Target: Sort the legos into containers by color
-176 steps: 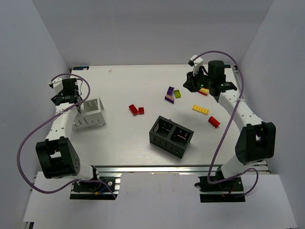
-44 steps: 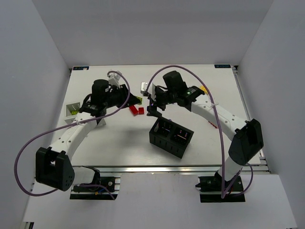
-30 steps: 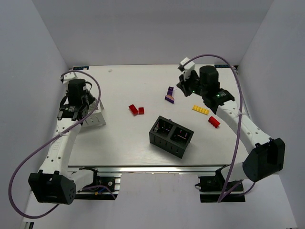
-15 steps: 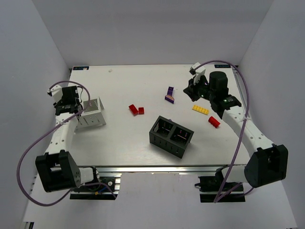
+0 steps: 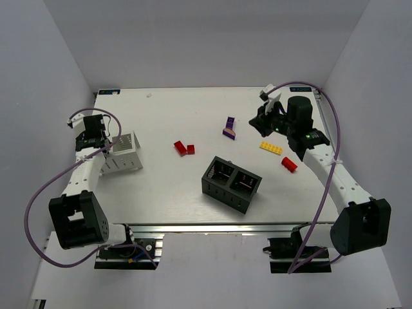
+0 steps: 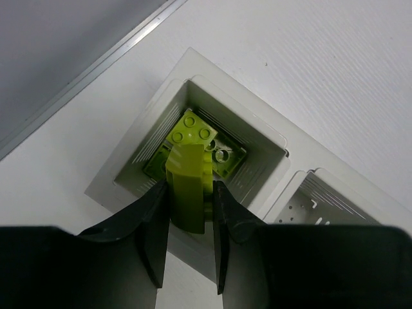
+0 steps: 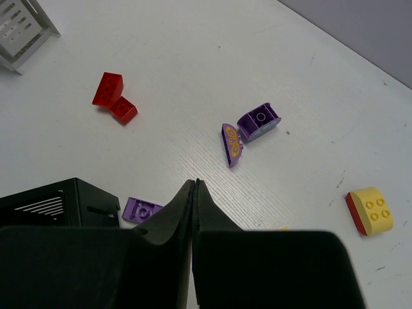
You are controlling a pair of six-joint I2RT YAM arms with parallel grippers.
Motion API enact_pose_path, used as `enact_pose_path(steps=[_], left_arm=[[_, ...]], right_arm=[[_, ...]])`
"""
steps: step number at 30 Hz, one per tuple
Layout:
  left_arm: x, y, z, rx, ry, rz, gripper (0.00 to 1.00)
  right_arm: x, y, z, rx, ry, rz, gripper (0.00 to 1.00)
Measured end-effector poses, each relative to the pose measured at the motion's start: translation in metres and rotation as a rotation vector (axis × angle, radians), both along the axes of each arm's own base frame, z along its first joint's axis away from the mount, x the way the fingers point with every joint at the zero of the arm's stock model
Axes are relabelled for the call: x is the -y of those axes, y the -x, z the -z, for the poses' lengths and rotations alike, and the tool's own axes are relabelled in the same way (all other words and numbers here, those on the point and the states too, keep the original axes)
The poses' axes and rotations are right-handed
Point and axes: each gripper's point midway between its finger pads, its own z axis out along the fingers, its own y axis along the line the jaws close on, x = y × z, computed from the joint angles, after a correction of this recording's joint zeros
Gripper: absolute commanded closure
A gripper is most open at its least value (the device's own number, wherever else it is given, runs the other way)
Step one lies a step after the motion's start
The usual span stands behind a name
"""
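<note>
My left gripper (image 6: 191, 193) is shut on a lime green lego (image 6: 188, 187) and hangs over the white container (image 6: 270, 135). Another lime lego (image 6: 201, 143) lies in the compartment below it. From above, that gripper (image 5: 98, 143) sits at the left edge of the white container (image 5: 122, 152). My right gripper (image 7: 196, 185) is shut on nothing, above bare table near two purple legos (image 7: 259, 120) and a flat purple one (image 7: 141, 209). In the top view it (image 5: 259, 122) hovers right of the purple legos (image 5: 229, 127). The black container (image 5: 232, 183) stands at centre.
Two red legos (image 5: 184, 148) lie left of centre. A yellow plate (image 5: 271, 148) and a red brick (image 5: 289, 164) lie at the right. A yellow brick with a red side (image 7: 370, 210) shows in the right wrist view. Grey walls close in the table.
The left arm has swung a little left and settled over the white container with the lime lego. The right arm has drifted slightly right, away from the purple legos.
</note>
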Motion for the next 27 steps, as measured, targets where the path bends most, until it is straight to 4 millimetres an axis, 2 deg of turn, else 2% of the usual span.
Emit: enact_pose_path(steps=[2, 3, 4, 6, 9, 10, 11, 12, 13, 15, 17, 19, 20, 22, 23, 24, 26, 27], left_arm=[[0.002, -0.001, -0.001, 0.007, 0.008, 0.011, 0.57], [0.002, -0.002, -0.001, 0.007, 0.008, 0.017, 0.41], [0.003, -0.002, 0.0, 0.005, 0.01, 0.025, 0.34], [0.004, -0.003, -0.001, 0.01, 0.015, 0.028, 0.25], [0.005, -0.004, -0.002, 0.016, 0.019, 0.035, 0.24], [0.007, -0.004, -0.003, 0.019, 0.023, 0.039, 0.25], [0.007, -0.005, -0.004, 0.024, 0.027, 0.043, 0.26], [0.009, -0.004, -0.006, 0.028, 0.033, 0.047, 0.33], [0.01, -0.005, -0.01, 0.042, 0.04, 0.054, 0.64], [0.015, -0.007, -0.023, 0.083, 0.055, 0.07, 1.0], [0.026, -0.011, -0.039, 0.142, 0.08, 0.132, 1.0], [0.05, -0.019, -0.06, 0.233, 0.137, 0.249, 1.0], [0.066, -0.024, -0.071, 0.282, 0.178, 0.326, 0.97], [0.103, -0.036, -0.085, 0.348, 0.273, 0.501, 0.82], [0.123, -0.042, -0.087, 0.359, 0.322, 0.586, 0.59], [0.14, -0.046, -0.085, 0.354, 0.364, 0.659, 0.46], [0.176, -0.053, -0.07, 0.306, 0.451, 0.781, 0.28], [0.19, -0.053, -0.061, 0.27, 0.482, 0.819, 0.16]], right_arm=[[-0.001, 0.001, 0.0, -0.001, -0.002, -0.006, 0.99], [-0.001, 0.001, 0.0, -0.002, -0.004, -0.01, 0.98], [-0.002, 0.002, 0.0, -0.003, -0.005, -0.014, 0.98], [-0.002, 0.002, 0.001, -0.007, -0.007, -0.02, 0.97], [-0.003, 0.002, 0.004, -0.014, -0.007, -0.03, 0.89], [-0.004, 0.002, 0.005, -0.017, -0.007, -0.035, 0.83], [-0.004, 0.002, 0.007, -0.02, -0.005, -0.04, 0.8], [-0.005, 0.002, 0.009, -0.025, -0.002, -0.046, 0.78], [-0.005, 0.003, 0.01, -0.027, 0.001, -0.053, 0.77], [-0.007, 0.003, 0.012, -0.03, 0.003, -0.067, 0.8], [-0.008, 0.004, 0.014, -0.029, 0.007, -0.078, 0.91], [-0.008, 0.005, 0.015, -0.027, 0.012, -0.091, 0.94], [-0.009, 0.005, 0.016, -0.029, 0.012, -0.097, 0.94], [-0.009, 0.004, 0.021, -0.039, 0.015, -0.106, 0.93], [-0.01, 0.003, 0.024, -0.047, 0.017, -0.109, 0.92], [-0.009, 0.002, 0.029, -0.06, 0.021, -0.111, 0.92], [-0.008, 0.001, 0.038, -0.087, 0.029, -0.111, 0.9], [-0.008, 0.001, 0.042, -0.098, 0.033, -0.111, 0.89]])
